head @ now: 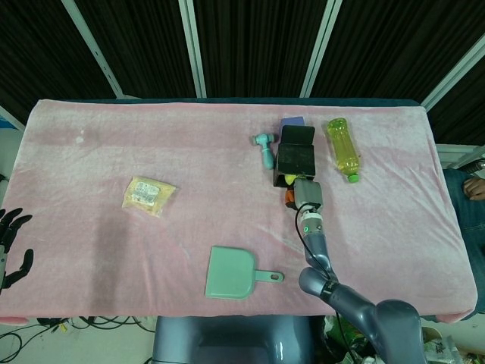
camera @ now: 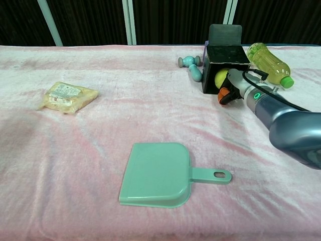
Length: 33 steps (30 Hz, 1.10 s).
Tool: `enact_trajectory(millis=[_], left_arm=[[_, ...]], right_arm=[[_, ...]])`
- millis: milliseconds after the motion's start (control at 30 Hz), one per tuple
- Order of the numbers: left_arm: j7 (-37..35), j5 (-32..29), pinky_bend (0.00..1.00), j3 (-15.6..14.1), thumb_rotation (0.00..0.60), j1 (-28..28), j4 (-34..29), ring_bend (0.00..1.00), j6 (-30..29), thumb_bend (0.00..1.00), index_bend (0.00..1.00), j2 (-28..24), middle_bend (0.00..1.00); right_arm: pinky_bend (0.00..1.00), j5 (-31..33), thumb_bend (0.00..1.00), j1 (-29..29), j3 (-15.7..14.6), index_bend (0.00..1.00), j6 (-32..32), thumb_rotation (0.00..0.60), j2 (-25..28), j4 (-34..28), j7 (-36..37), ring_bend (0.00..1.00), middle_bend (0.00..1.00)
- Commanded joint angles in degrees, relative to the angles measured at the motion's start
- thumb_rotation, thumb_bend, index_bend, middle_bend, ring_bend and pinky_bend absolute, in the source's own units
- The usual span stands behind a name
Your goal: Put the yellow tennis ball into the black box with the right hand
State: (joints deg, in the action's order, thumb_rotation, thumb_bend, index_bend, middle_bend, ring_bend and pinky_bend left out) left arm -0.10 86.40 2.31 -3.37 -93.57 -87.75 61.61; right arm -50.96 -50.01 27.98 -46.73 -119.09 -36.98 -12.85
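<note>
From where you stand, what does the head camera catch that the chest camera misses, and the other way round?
Only the head view shows the left hand, open off the table's left edge. Only the chest view looks into the black box from the side, with the yellow tennis ball at its opening beside the right hand. Both show the green dustpan, snack packet, bottle and teal toy hammer.

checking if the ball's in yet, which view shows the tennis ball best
The chest view: the tennis ball shows in the open front of the black box, beside the right hand. The head view shows only a yellow sliver.
</note>
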Motion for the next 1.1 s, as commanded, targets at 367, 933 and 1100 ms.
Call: enact_trajectory(millis=[367,933,1100], left_arm=[[-0.3,-0.6,0.08,0.2,0.600,0.0,-0.2,0.04,0.4,0.48,0.18,-0.1,0.10],[-0.2,-1.0,0.08,0.4,0.600,-0.1,-0.4,0.04,0.7,0.48,0.18,-0.3,0.10],[-0.3,-0.9,0.08,0.4,0.600,0.0,-0.3,0.04,0.5,0.48,0.18,-0.3,0.10]], right_arm=[[1.00,3.6,0.75,-4.7,3.3,1.00,-0.2,0.600,-5.1,9.3,-3.8,1.00,1.00],[1.00,3.1,0.75,-2.7,3.6,1.00,-5.3,0.600,-4.2,2.9,-4.7,1.00,1.00],[1.00,2.2,0.71,1.6,2.4,0.99,-8.9,0.600,0.7,-8.8,-5.8,0.99,0.95]])
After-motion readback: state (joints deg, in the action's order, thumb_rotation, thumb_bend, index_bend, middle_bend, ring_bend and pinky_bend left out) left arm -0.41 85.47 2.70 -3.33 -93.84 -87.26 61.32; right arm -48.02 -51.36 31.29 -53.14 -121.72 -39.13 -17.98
